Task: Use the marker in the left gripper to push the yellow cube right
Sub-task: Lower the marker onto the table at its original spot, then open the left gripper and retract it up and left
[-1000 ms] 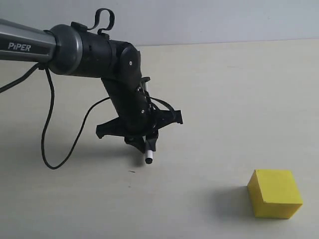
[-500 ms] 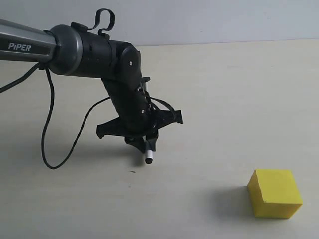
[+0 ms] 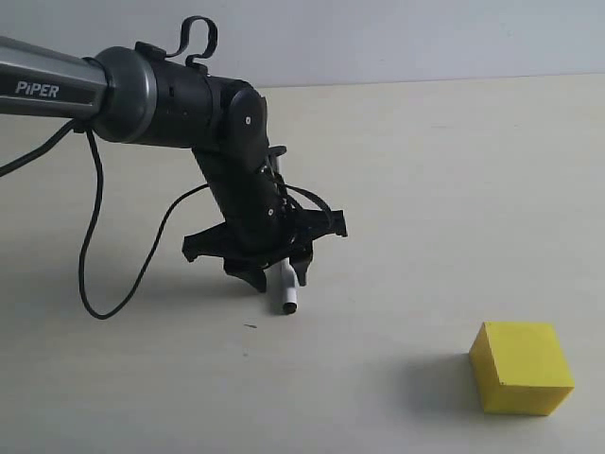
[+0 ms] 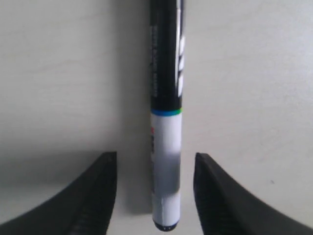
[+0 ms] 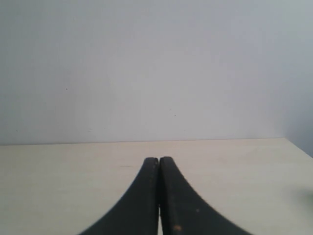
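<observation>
Nearest the camera in the exterior view, one yellow cube point(image 3: 522, 367) is sitting on the pale surface point(image 3: 425, 189) at the lower right, well apart from everything else. Farther back and to the left, the left pincer point(image 3: 279, 279) is hanging low over the surface, pointing downward, with one marker point(image 3: 286, 291) lying on the surface between its fingers. The marker's long axis is running level, from front to back. Its white end with the black tip is lying on the surface, pointing toward the exterior camera. The left wrist view is showing what the exterior view is hiding: the two fingers point(image 4: 98, 196) are standing apart, a clear gap is showing on each side of the white barrel, and the black half is running away from the camera. So this pincer is spread wide and is not clamping the marker. Behind it, the black and grey arm point(image 3: 142, 95) marked "PiPER" is reaching in from the left, and one black cable point(image 3: 90, 236) is looping below it. Only the right wrist view is showing the right pincer point(image 5: 159, 196), which is pressed together with nothing between its fingers and is facing a plain wall point(image 5: 156, 63).
</observation>
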`<action>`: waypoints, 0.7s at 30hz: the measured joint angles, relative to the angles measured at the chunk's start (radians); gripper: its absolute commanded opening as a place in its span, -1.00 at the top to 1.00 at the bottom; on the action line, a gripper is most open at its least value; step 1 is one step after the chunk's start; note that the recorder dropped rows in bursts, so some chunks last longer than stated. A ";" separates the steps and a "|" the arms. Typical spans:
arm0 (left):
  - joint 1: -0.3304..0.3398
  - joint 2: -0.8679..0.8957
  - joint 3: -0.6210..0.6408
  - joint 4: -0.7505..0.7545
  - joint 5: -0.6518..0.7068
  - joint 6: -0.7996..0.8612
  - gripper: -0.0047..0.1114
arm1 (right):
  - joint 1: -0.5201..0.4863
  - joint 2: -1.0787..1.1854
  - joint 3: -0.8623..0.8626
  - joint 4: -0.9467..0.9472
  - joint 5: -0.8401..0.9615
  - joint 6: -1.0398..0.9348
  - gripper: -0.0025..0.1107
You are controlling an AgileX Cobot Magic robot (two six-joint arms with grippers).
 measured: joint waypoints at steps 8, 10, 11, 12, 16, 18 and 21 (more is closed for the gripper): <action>0.000 0.000 0.000 0.000 0.000 0.001 0.07 | 0.000 0.000 0.000 0.000 0.000 0.000 0.96; 0.000 0.000 0.000 0.000 0.000 0.001 0.07 | 0.000 0.000 0.000 0.000 0.000 0.000 0.96; 0.000 0.000 0.000 0.000 0.000 0.001 0.07 | 0.000 0.000 0.000 0.000 0.000 0.000 0.96; 0.000 0.000 0.000 0.000 0.000 0.001 0.07 | 0.000 0.000 0.000 0.000 0.000 0.000 0.96; 0.000 0.000 0.000 0.000 0.000 0.001 0.20 | 0.000 0.000 0.000 0.000 0.000 0.000 0.96; 0.000 -0.002 0.000 0.000 0.000 0.001 0.44 | 0.000 0.000 0.000 0.000 0.000 0.000 0.96; 0.000 -0.029 -0.002 0.028 0.000 0.001 0.92 | 0.000 0.000 0.000 0.000 0.000 0.000 0.96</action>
